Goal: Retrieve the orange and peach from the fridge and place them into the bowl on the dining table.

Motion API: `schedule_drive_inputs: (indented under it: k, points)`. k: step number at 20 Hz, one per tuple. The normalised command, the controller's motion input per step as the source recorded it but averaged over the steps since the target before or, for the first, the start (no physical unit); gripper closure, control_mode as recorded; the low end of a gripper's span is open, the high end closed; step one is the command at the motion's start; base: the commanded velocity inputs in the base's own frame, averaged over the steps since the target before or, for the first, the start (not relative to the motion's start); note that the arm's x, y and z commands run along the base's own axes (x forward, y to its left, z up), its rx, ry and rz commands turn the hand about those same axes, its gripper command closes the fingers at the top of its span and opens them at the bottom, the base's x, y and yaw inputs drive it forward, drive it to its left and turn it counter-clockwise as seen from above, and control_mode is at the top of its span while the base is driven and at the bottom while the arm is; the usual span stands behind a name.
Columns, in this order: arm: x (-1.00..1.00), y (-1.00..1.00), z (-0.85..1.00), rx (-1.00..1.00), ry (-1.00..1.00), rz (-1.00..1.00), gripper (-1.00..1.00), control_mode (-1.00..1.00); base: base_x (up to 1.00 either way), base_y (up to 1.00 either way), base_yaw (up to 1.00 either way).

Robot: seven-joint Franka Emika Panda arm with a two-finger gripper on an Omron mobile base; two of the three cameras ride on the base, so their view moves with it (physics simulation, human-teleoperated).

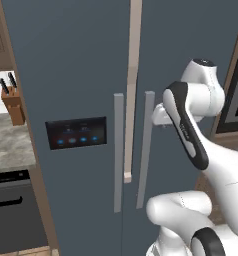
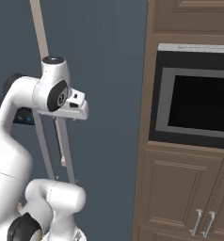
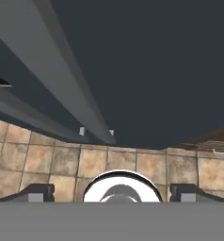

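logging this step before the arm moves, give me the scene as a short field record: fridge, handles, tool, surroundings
fridge: slate-blue, both doors shut
handles: two long grey vertical bars, left handle, right handle
panel: dark, blue lights, on left door
tool: open, holding nothing, close in front of the right door by its handle
knife block: on the counter left of fridge
oven: built into brown cabinets right of fridge
fruit: not visible, doors shut

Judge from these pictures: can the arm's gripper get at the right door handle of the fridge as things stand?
Probably yes. The gripper is open and holds nothing, close in front of the fridge, whose doors are shut. The right door handle hangs unobstructed beside the hand, though not yet between the fingers.
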Motion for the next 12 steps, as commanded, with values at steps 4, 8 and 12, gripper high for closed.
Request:
schedule_drive_inputs:
  k: [4, 8, 12]
  points:
    - [-0.69, 0.0, 0.0, 0.0, -0.17, 0.0, -1.0, -1.0, 0.0, 0.0, 0.0]
    - [-0.51, 0.0, 0.0, 0.0, -0.18, 0.0, -1.0, -1.0, 0.0, 0.0, 0.0]
    - [-0.45, 0.0, 0.0, 0.0, -0.21, 0.0, -1.0, -1.0, 0.0, 0.0, 0.0]
